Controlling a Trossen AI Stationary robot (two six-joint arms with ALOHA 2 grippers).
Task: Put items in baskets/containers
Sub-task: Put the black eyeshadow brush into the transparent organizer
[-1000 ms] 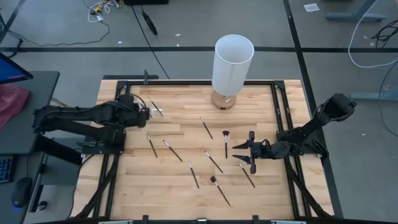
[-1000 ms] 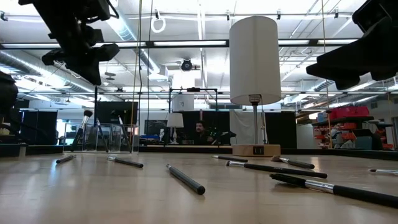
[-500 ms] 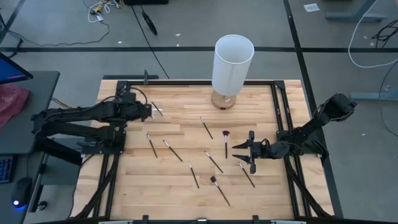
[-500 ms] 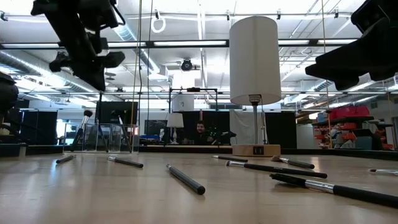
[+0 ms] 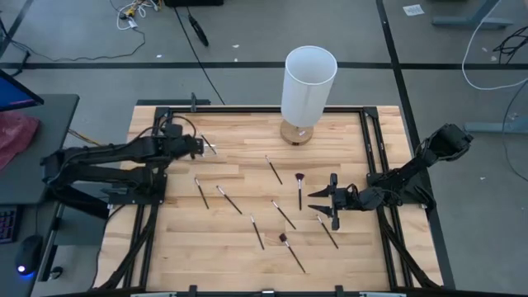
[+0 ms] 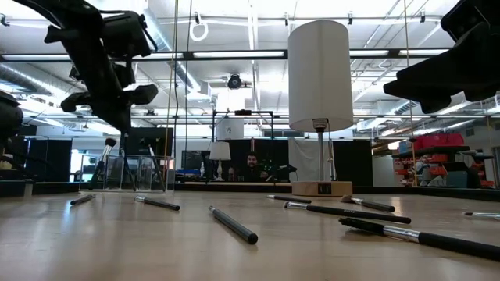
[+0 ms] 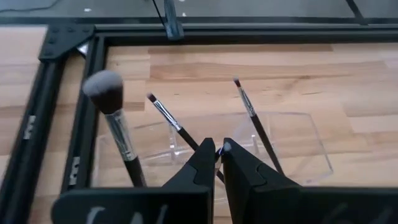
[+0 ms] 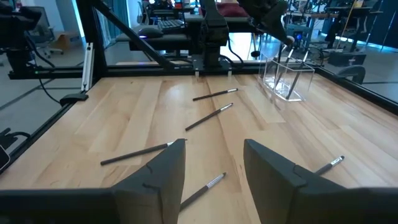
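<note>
From above, my left gripper [image 5: 196, 147] hangs over the far left corner of the wooden table [image 5: 247, 256], right at the clear container [image 5: 208, 145], while my right gripper [image 5: 320, 201] waits low over the right side of the table with its fingers spread and nothing between them. Loose brushes [image 5: 283, 214] lie scattered across the middle of the boards, and the tall white cylinder [image 5: 308, 84] stands at the far edge. From table height, my left arm [image 6: 101, 62] comes down from above the container [image 6: 137, 173], where a tufted brush [image 6: 105, 148] leans up out of it; several brushes [image 6: 233, 225] lie flat on the wood nearer the camera, and a person [image 6: 251, 165] sits in the room beyond. Through my left wrist camera, my fingers [image 7: 205, 165] are pressed nearly together above the container [image 7: 311, 149]; a thin dark handle runs down between their tips, though I cannot tell whether I actually grip it. Three brushes stand leaning in the container: a big fluffy one [image 7: 112, 109] and two thin ones [image 7: 165, 115]. Through my right wrist camera, my fingers [image 8: 163, 171] stand wide apart and empty above the table, with brushes [image 8: 208, 117] lying ahead and the container [image 8: 287, 78] far across.
</note>
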